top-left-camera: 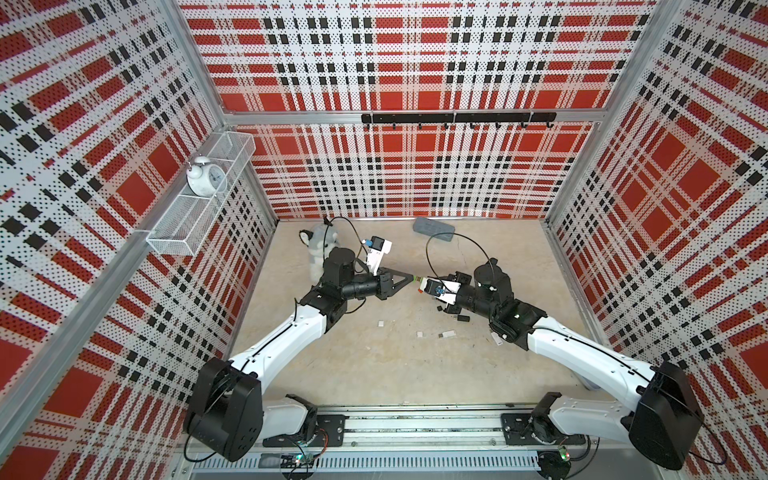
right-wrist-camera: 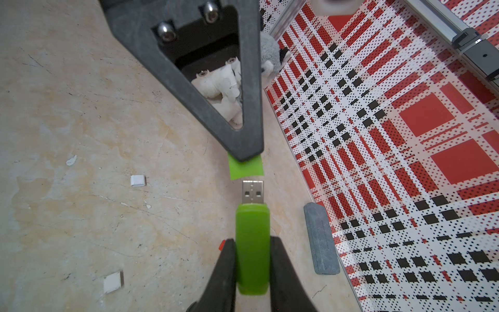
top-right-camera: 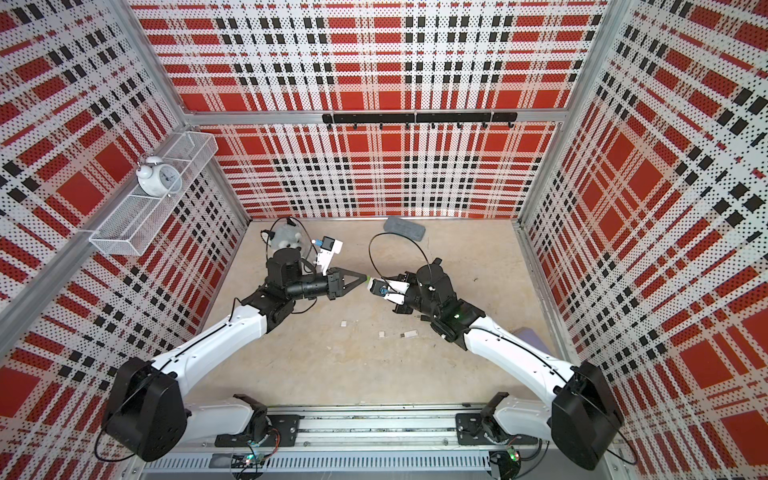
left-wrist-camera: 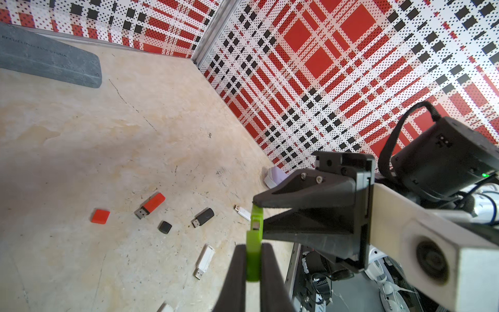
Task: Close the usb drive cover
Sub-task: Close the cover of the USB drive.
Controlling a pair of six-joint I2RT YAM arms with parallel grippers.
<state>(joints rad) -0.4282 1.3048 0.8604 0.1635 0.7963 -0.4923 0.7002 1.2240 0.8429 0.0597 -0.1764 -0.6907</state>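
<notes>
The green usb drive hangs above the table's middle, my right gripper shut on its body. Its bare metal plug points at the green cover. My left gripper is shut on that cover, mouth toward the plug. In the right wrist view a narrow gap shows between plug tip and cover. In both top views the two grippers meet tip to tip, the left gripper facing the right one, whose fingers are hidden under its wrist camera.
Loose on the table below lie a red drive, a red cap, a black drive, a black cap and white drives. A grey case and a plush toy sit by the back wall.
</notes>
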